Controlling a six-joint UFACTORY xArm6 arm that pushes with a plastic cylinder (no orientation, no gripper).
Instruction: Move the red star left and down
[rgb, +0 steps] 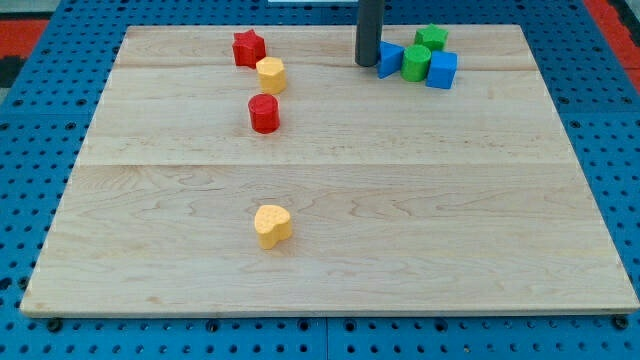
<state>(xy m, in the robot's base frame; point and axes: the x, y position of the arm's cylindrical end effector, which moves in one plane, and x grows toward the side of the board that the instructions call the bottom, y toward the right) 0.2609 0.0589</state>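
Observation:
The red star (248, 47) lies near the view's top, left of centre, on the wooden board (330, 240). A yellow hexagonal block (271, 75) touches it at its lower right. A red cylinder (264, 113) stands just below that. My tip (367, 63) is at the view's top centre, well to the right of the red star and just left of a blue block (389, 58).
Right of my tip sits a cluster: the blue block, a green cylinder (416, 62), a green block (431, 39) and a blue cube (441, 70). A yellow heart-like block (272, 225) lies alone in the lower middle. Blue pegboard surrounds the board.

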